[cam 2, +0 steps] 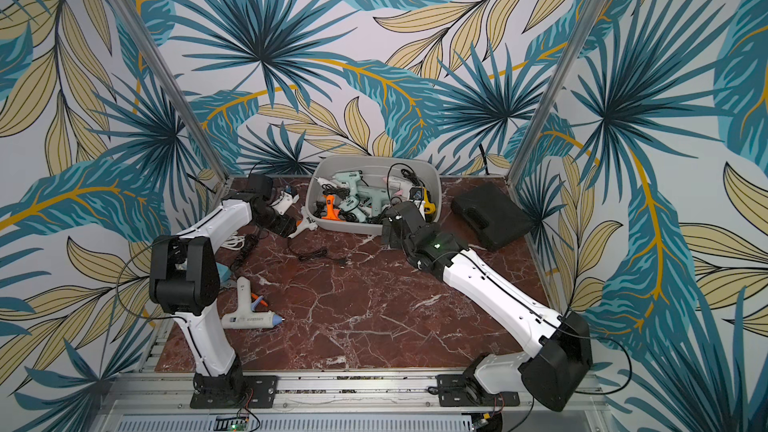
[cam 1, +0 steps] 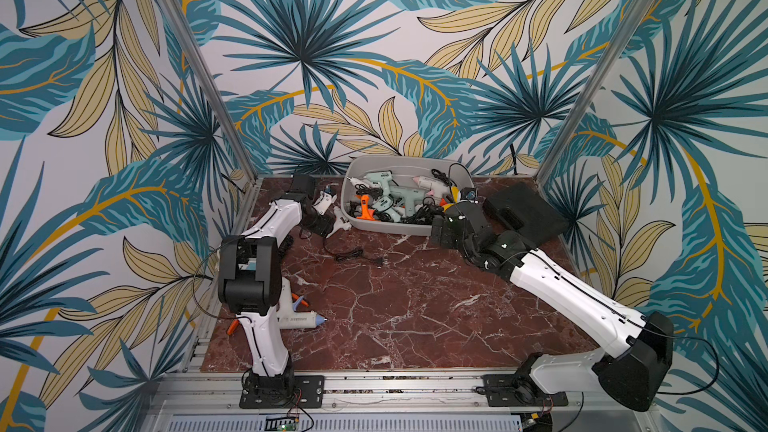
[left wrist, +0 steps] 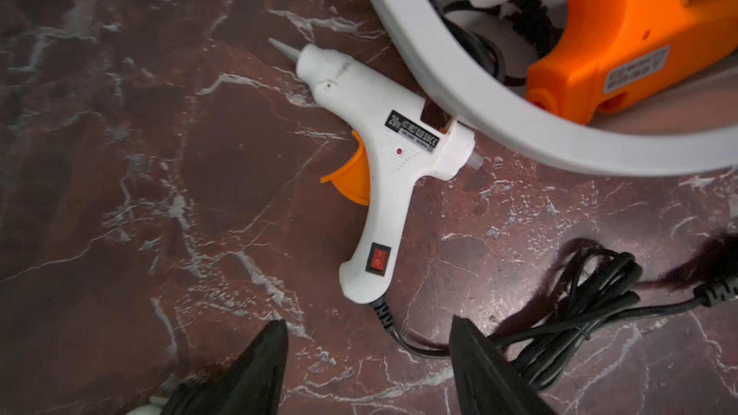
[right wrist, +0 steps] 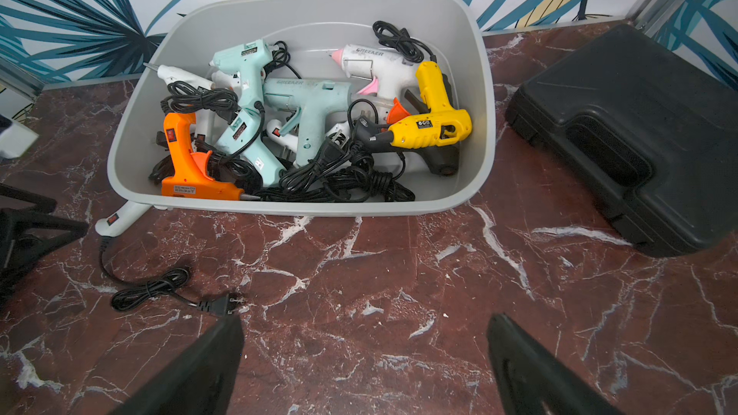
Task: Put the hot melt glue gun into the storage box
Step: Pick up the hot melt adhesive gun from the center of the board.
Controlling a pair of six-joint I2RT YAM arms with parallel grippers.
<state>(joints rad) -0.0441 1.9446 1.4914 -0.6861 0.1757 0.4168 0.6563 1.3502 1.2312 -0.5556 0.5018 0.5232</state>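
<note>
Roughly half the table is bare: the middle and the near strip of red marble are open for moving. The storage box sits at the far edge against the back wall. One black case lies beside it toward the right post, apart from it. The left side is more crowded, with cords and loose guns.

Counts from the right wrist view, inside the box:
- three mint guns
- one orange gun
- one yellow gun
- one white gun with a pink nozzle
- one small white gun
- possibly more white shells under the black cords, too tangled to count

Two guns are in clear view loose on the table. One is the white glue gun. The other is a large white glue gun with a blue tip, near the left arm's base.

The white glue gun lies flat on its side at the box's near left corner, outside the box. Its back end is tucked under the rolled rim. Its orange trigger faces away from the box.

The left gripper has its jaws spread and holds nothing. Its fingertips are just short of the handle base, not touching it. The handle points toward the gripper and the nozzle points away. The gun's cord leaves the handle base and passes behind one finger. It then trails off bundled across the marble.

The right gripper is at the box's near right corner. Its jaws are spread wide and empty over bare marble, facing the box front.
</note>
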